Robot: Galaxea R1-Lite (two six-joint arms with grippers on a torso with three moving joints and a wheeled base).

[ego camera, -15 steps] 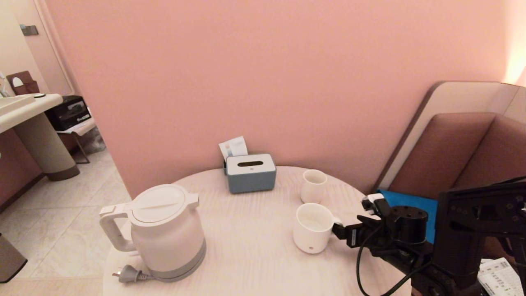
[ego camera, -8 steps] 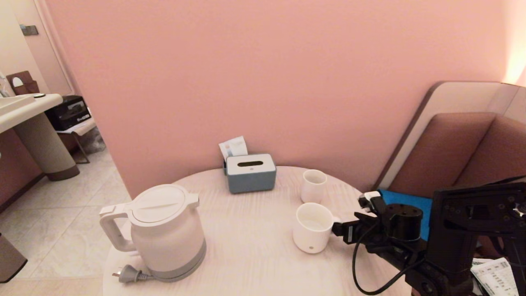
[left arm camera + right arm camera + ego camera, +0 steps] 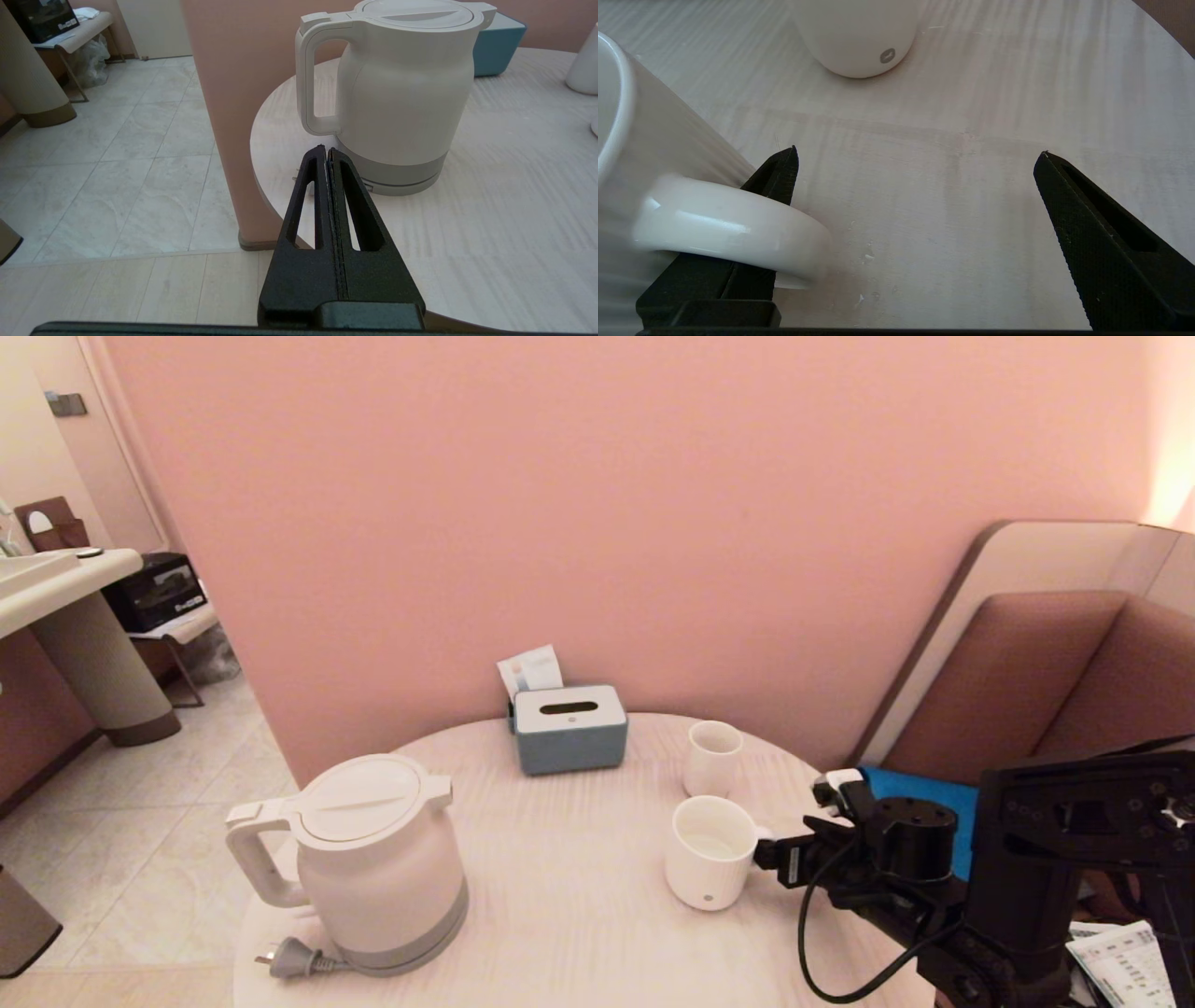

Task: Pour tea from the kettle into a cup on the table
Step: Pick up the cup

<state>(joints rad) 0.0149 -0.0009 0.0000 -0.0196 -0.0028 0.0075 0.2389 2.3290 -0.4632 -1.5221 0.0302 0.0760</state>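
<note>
The white kettle (image 3: 373,868) stands on its grey base at the near left of the round table (image 3: 569,905), handle pointing left. The wide white mug (image 3: 711,851) stands at the right, its handle toward my right gripper (image 3: 808,828). That gripper (image 3: 920,156) is open; the mug's handle (image 3: 733,228) lies against one finger (image 3: 782,170), and the other finger stands well clear. I cannot tell whether any liquid is in the mug. My left gripper (image 3: 325,150) is shut on nothing, off the table's near left edge, just short of the kettle (image 3: 402,93) and below its handle.
A smaller handleless white cup (image 3: 714,756) stands just behind the mug, also seen as the small cup (image 3: 859,37). A grey-blue tissue box (image 3: 569,728) sits at the table's back by the pink wall. The kettle's plug (image 3: 291,959) lies at the near left edge. A brown seat is at the right.
My right arm has edged a little to the left, toward the mug. The kettle, mug and small cup have not moved.
</note>
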